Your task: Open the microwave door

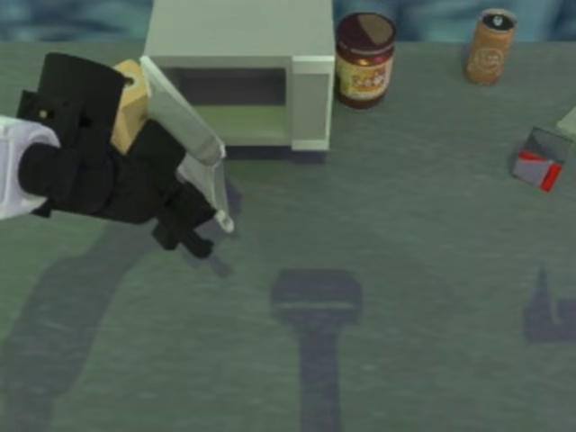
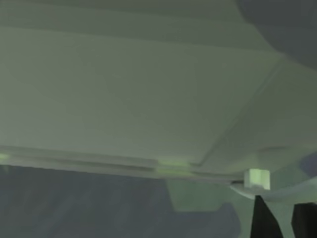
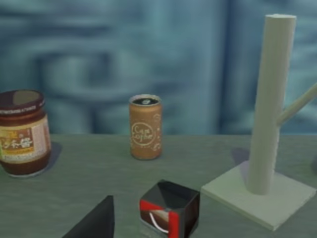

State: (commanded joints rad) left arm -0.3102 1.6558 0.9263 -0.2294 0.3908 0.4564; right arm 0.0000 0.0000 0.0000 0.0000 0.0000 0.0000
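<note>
The light grey-white microwave (image 1: 238, 31) stands at the back of the table, left of centre, with its cavity showing. Its door (image 1: 184, 121) is swung out toward the front left, hinged at the left side. My left gripper (image 1: 193, 232) is at the door's free edge, not holding the pale handle there. In the left wrist view the door (image 2: 124, 99) fills most of the picture, and my left gripper's fingers are at the lower right. My right arm is out of the top view; only a dark part of my right gripper (image 3: 96, 223) shows.
A tan wooden block (image 1: 130, 103) sits behind the door by my left arm. Right of the microwave stand a brown jar (image 1: 364, 61) and a coffee can (image 1: 490, 45). A red and black box (image 1: 538, 160) and a white stand (image 3: 270, 124) are at the right.
</note>
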